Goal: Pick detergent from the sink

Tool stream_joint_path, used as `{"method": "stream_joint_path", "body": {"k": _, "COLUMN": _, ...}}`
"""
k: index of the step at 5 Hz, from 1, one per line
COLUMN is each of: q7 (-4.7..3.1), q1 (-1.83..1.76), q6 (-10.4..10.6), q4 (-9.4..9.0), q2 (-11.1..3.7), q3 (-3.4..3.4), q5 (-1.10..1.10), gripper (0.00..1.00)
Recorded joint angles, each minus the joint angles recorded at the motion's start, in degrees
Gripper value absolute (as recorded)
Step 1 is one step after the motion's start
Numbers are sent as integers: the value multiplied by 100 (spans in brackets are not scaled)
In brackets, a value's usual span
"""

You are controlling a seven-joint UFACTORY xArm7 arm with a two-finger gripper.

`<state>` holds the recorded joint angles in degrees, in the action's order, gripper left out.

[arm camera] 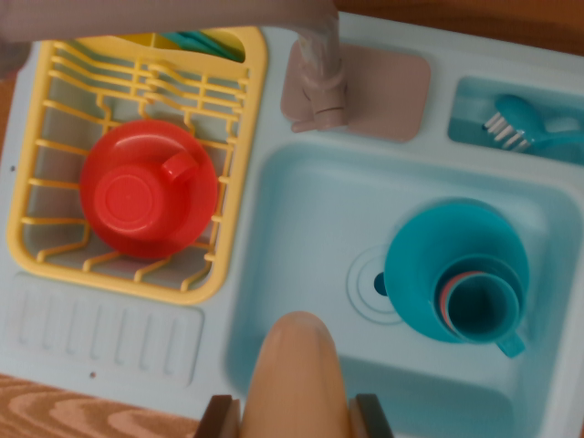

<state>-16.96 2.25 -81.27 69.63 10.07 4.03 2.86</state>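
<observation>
A wooden surface [55, 406] with a wavy grain shows at the bottom left corner and again as a darker strip along the top right, and nearly all of it is covered by a pale blue toy sink unit [109, 338]. Its basin [301, 219] takes up the middle and right, with a round drain in the floor. To the wrist view's left a yellow drying rack [239, 137] sits on the unit, holding an upturned red cup [146, 190]. In the basin, at the right, lies a teal bowl [447, 242] with a teal cup [482, 306] nested on it. A taupe faucet [319, 87] rises behind the basin, and a teal brush [520, 123] lies in the side tray. At the bottom centre the dark fingers [216, 420] are clamped on either side of the tan detergent bottle [297, 374], held over the basin's near edge.
</observation>
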Motion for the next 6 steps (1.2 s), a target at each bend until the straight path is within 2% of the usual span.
{"method": "stream_joint_path", "body": {"k": 1, "q7": 13, "q1": 0, "q6": -157, "q4": 110, "q2": 47, "q3": 0, "q5": -9, "gripper": 100}}
{"method": "stream_joint_path", "body": {"k": 6, "q7": 31, "q1": 1, "q6": -363, "q4": 256, "q2": 108, "q3": 0, "q5": -22, "gripper": 100}}
